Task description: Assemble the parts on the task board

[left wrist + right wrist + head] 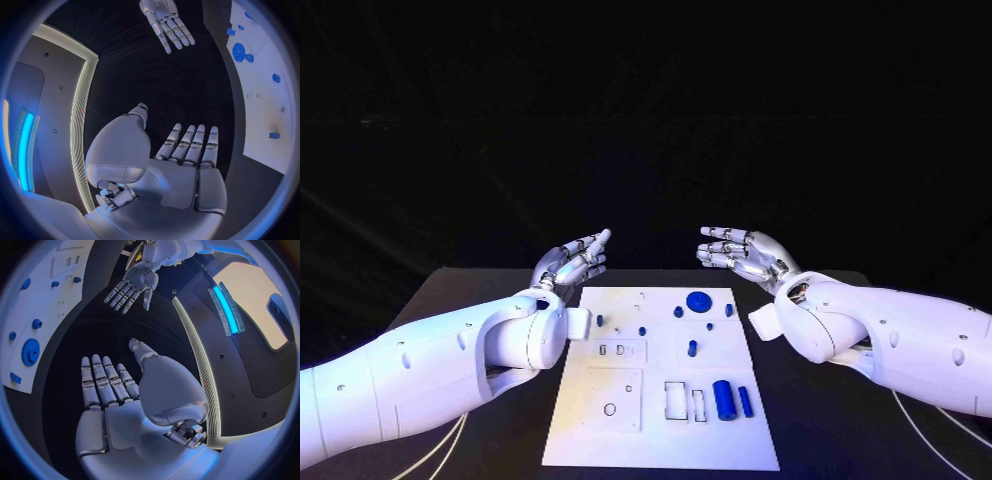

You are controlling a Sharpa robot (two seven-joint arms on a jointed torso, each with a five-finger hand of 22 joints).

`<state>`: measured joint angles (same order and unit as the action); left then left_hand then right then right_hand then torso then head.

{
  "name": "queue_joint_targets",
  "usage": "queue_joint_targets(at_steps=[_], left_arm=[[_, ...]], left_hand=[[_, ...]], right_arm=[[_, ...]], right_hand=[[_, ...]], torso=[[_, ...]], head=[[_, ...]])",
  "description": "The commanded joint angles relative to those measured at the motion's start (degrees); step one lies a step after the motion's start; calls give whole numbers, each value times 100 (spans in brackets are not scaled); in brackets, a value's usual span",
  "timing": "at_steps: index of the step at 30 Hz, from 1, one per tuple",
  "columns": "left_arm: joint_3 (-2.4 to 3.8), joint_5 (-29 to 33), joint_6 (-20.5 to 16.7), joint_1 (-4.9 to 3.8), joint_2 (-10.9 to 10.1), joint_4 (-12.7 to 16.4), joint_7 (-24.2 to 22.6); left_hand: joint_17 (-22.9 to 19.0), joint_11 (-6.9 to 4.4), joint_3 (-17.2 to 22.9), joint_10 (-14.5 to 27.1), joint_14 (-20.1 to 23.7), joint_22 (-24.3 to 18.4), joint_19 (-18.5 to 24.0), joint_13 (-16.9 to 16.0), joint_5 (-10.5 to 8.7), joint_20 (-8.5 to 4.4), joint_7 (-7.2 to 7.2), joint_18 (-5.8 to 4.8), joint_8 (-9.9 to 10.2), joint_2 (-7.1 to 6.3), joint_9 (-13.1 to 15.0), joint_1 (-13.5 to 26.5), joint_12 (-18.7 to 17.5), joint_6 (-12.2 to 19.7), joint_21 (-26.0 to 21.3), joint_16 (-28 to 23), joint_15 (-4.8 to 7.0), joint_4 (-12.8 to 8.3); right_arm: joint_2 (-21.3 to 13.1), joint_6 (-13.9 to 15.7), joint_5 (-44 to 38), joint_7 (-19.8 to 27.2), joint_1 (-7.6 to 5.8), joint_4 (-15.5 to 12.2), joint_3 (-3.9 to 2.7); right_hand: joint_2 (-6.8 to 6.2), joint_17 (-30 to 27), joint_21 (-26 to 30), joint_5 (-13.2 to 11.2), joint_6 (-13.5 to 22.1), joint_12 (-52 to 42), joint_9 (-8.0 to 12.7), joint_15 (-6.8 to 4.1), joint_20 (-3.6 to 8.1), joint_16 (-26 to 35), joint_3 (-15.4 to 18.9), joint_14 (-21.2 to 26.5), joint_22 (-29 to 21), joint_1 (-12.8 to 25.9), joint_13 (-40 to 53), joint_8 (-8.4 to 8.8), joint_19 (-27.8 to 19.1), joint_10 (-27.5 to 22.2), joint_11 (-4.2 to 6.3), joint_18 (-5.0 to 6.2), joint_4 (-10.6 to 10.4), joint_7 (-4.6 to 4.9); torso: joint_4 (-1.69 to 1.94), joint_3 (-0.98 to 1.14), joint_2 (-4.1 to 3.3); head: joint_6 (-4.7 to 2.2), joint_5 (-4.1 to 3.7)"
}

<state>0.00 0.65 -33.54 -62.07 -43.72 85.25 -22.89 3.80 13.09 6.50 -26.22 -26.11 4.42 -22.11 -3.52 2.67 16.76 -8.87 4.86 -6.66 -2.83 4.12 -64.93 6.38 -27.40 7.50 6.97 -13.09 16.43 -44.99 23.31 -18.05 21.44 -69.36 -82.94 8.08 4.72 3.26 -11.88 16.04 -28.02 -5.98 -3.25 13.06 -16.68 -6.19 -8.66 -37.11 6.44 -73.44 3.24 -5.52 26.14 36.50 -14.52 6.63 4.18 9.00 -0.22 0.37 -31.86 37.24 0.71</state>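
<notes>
Head view: left hand (571,259) raised above the far left corner of the task board (625,400), fingers straight and close together, pointing inward toward the right hand, holding nothing and touching nothing. Right hand (749,254) raised beyond the far right corner of the board, palm turned inward, fingers apart and slightly bent, likewise holding nothing. Between the two hands only empty space. White task board lying flat in the middle of the table, between the two white forearms. On its far part a blue gear (697,298) with small blue pegs just beside it; nearer the robot a blue cylinder (724,399) lying next to a thinner blue pin (746,401), beside two outlined rectangular slots.

Left wrist view: left hand (178,165) flat and open, fingers (197,145) stretched side by side, thumb set apart, palm bare. Right hand (165,19) opposite, fingers extended, apart from everything. Task board (262,105) off to the side, with the blue gear (238,51) on it.

Right wrist view: right hand (119,405) spread flat, fingers (100,382) straight and near each other, thumb out to the side, nothing in the palm. Left hand (134,282) across from it, fingers extended, free. Task board (53,305) at the side, carrying the blue gear (30,351) and small blue pegs
</notes>
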Motion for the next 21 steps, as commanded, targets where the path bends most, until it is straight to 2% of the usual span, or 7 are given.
queue_joint_targets(at_steps=[1, 4, 5, 8, 12, 14, 21], left_arm=[[4, -52, 257, -22, -102, 78, -26], [4, -53, 323, -46, -222, 182, -6], [4, -53, 344, -58, -258, 219, 0], [5, -53, 446, -94, -372, 346, 23], [5, -58, 551, -147, -531, 555, 32], [5, -82, 590, -176, -612, 651, 29], [5, -123, 671, -319, -866, 975, 19]], left_hand=[[137, 17, 36, -972, -1155, 174, -1007, -88, 15, 5, -527, 3, -155, -41, 67, -292, 248, -594, 382, 321, 59, 4], [229, -31, 31, -1994, -1988, 234, -1592, -161, 10, -17, -450, 205, -385, -50, 159, -667, 522, -1556, 612, 565, 242, -52], [256, -131, 12, -2160, -2196, 256, -1786, -161, 13, -23, -459, 306, -437, -44, 174, -751, 544, -1806, 697, 616, 284, -63], [316, -239, -35, -2616, -2598, 276, -2145, -184, 11, -27, -386, 513, -477, -38, 161, -1001, 614, -2090, 830, 688, 420, -144], [399, -362, -87, -3020, -2984, 290, -2421, -222, 14, -55, -316, 572, -511, -25, 152, -1208, 677, -2352, 932, 793, 545, -237], [430, -406, -120, -3167, -3097, 291, -2520, -235, 11, -77, -280, 576, -519, -25, 150, -1292, 688, -2464, 966, 813, 587, -277], [507, -475, -234, -3434, -3306, 273, -2692, -246, 13, -132, -226, 575, -455, -25, 114, -1442, 650, -2625, 1007, 814, 659, -344]], right_arm=[[-36, -78, -870, -72, -47, 8, -5], [-76, -269, -1307, -349, -103, 11, -5], [-86, -346, -1471, -453, -122, 15, -6], [-102, -570, -2074, -783, -189, 43, -7], [-105, -787, -3001, -1185, -294, 67, -10], [-96, -826, -3486, -1340, -348, 77, -11], [-27, -898, -5263, -1922, -545, 81, -19]], right_hand=[[-78, 49, -560, -89, -1200, -72, -26, -206, 15, -139, -174, -1440, 211, -297, 40, -102, 1129, 1308, 134, 301, 415, 731], [-144, 50, -715, -116, -1942, -65, -59, -327, 47, -174, -235, -1851, 250, -294, 42, -168, 1434, 1660, 248, 385, 543, 635], [-171, 53, -759, -120, -2122, -72, -67, -369, 67, -193, -247, -1980, 261, -279, 45, -186, 1517, 1783, 285, 396, 574, 595], [-249, 70, -891, -24, -2420, -76, -68, -495, 171, -245, -300, -2358, 299, -201, 42, -206, 1761, 2151, 414, 403, 647, 477], [-432, 108, -1005, 413, -2696, -65, -68, -630, 291, -283, -338, -2732, 332, -48, 46, -223, 1980, 2531, 536, 402, 713, 356], [-517, 138, -1064, 592, -2815, -64, -69, -696, 350, -303, -374, -2916, 351, 23, 53, -228, 2094, 2728, 604, 403, 739, 298], [-691, 354, -1433, 605, -3135, -62, -87, -974, 625, -520, -467, -3732, 509, 135, 105, -230, 2716, 3317, 823, 408, 805, 127]], torso=[[-18, 7, -56], [-25, 22, -114], [-25, 27, -140], [-21, 33, -214], [-17, 34, -307], [-20, 33, -391], [-26, 55, -632]], head=[[24, -12], [28, -6], [20, -4], [26, -14], [14, -43], [5, -48], [-66, -45]])
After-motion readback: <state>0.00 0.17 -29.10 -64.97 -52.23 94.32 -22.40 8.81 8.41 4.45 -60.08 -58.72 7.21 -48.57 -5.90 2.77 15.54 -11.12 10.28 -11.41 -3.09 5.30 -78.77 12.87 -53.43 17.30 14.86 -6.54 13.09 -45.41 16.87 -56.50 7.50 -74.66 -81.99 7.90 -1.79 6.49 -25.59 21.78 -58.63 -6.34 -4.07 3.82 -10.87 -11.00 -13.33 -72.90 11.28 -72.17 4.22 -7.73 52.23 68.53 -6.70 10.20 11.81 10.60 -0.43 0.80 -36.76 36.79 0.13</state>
